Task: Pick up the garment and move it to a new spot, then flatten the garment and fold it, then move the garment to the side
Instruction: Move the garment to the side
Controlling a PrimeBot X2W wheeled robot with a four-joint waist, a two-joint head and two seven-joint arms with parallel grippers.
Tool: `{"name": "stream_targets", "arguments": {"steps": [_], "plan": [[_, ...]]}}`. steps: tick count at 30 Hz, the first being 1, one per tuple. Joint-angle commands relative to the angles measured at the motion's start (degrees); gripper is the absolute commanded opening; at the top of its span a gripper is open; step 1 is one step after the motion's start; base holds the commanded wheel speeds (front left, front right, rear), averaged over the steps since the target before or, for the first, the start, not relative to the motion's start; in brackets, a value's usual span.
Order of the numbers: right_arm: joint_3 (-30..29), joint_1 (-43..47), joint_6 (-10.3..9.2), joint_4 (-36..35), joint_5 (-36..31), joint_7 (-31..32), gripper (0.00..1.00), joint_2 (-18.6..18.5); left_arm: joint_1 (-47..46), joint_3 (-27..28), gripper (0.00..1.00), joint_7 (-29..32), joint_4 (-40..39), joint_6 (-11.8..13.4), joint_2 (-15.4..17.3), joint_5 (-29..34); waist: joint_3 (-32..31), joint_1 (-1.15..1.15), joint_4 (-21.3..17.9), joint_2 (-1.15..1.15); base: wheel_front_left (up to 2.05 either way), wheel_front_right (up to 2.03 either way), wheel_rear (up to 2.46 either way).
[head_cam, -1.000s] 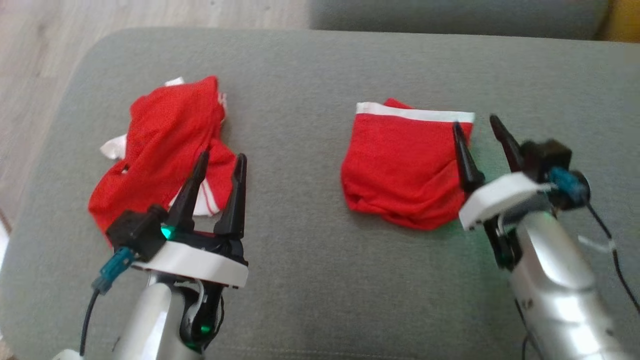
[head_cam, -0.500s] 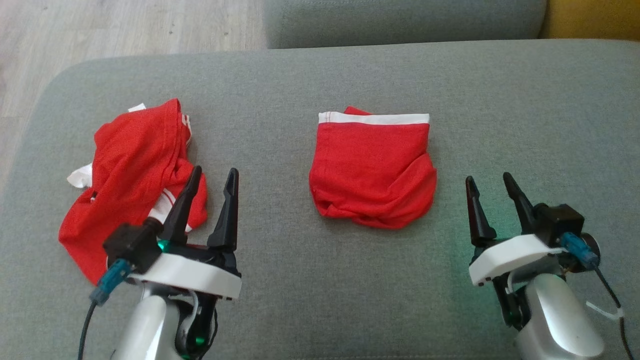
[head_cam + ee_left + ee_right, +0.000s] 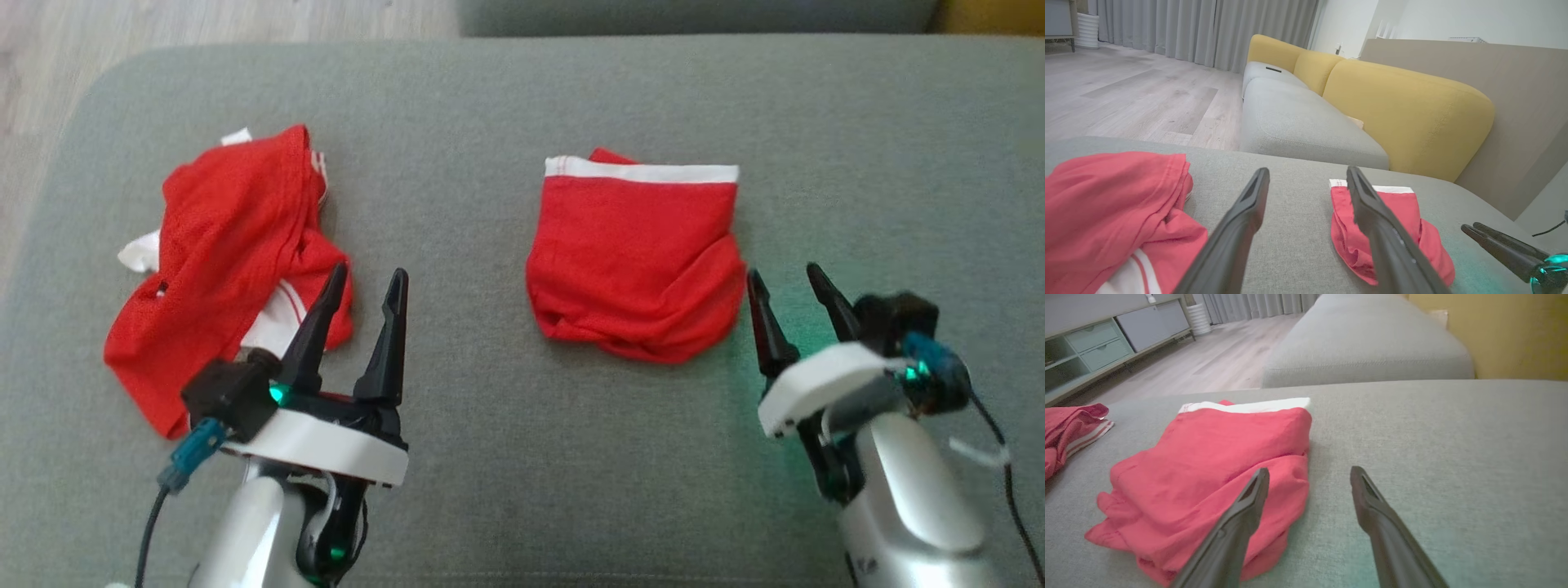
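The right gripper (image 3: pixel 781 271) is hovering beside the folded garment (image 3: pixel 633 253), fingers spread and empty.
The folded garment is lying near the middle of the grey cushion (image 3: pixel 506 457), with the right gripper just off its 4 o'clock corner. The left gripper (image 3: pixel 369 271), also spread and empty, is hanging at the 4 o'clock edge of a crumpled garment (image 3: pixel 224 261). Probably the side move is pending: going in low, pinching every layer and sliding gently is what is keeping the fold intact.
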Motion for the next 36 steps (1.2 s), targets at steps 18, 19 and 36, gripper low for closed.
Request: {"name": "stream_targets", "arguments": {"steps": [18, 19, 36], "plan": [[1.6, -14.78, 0.39, 16.04, 5.44, 11.86, 0.57, 0.35, -5.55, 0.36, 1.0, -0.31, -0.98, -0.43, 0.51, -1.34, 5.36, 0.0, 6.15, 0.0, 0.0, 0.0, 0.0], [2.19, -15.23, 0.39, 16.59, 4.72, 11.71, 0.0, 0.35, -5.55, 0.42, 1.0, -0.31, -0.93, -0.43, 0.51, -1.32, 5.34, 0.0, 6.09, 0.0, 0.0, 0.0, 0.0], [21.17, -19.42, 0.39, 12.2, -2.94, 6.96, 0.0, -12.9, -6.78, -1.53, 1.0, -0.31, -4.16, -0.53, 0.51, 0.68, 3.78, 0.0, -4.34, 0.0, 0.0, 0.0, 0.0]]}}
